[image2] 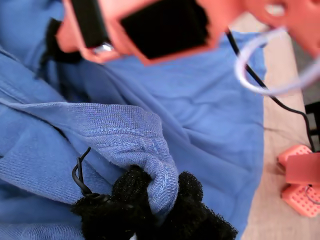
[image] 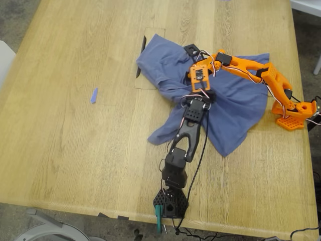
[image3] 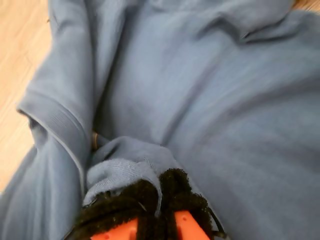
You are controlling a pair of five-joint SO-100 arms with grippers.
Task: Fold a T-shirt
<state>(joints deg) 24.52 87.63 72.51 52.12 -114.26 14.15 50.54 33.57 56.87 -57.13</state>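
Currently: T-shirt [image: 228, 103] crumpled mid-desk [image: 75, 150]. My first gripper [image2: 157, 205] pinches a hemmed fold. My second gripper [image3: 160, 202] pinches another fold.

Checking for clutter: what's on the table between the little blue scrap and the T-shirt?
Nothing: in the exterior view, only bare wooden table lies between the small blue scrap and the T-shirt.

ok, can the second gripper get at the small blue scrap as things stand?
Probably not: my second gripper is shut on a T-shirt fold, and the scrap lies beyond the shirt toward the exterior view's left.
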